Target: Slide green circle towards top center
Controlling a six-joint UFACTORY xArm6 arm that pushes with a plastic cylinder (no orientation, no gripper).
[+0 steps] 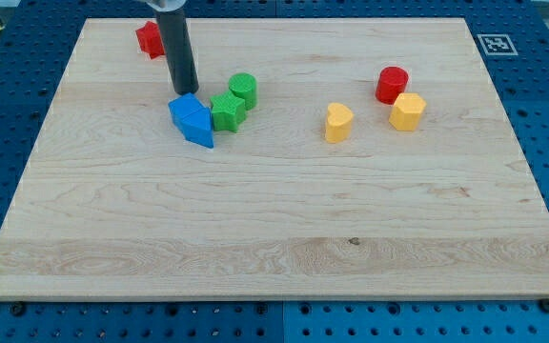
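The blue plastic block (192,120) touches the green star block (227,111). At the star's 1 o'clock sits the small green round block (243,89), light and slippery. I'd push its bottom. My tip (185,91), a bare rod with nothing to open, is at its 9 o'clock.

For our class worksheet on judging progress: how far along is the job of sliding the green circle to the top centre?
Done: nothing visible; the green circle sits left of centre, touching the green star. In hand: my tip rests at the blue block's upper edge, to the circle's left, not touching it. Left: the whole push toward the top centre of the board.
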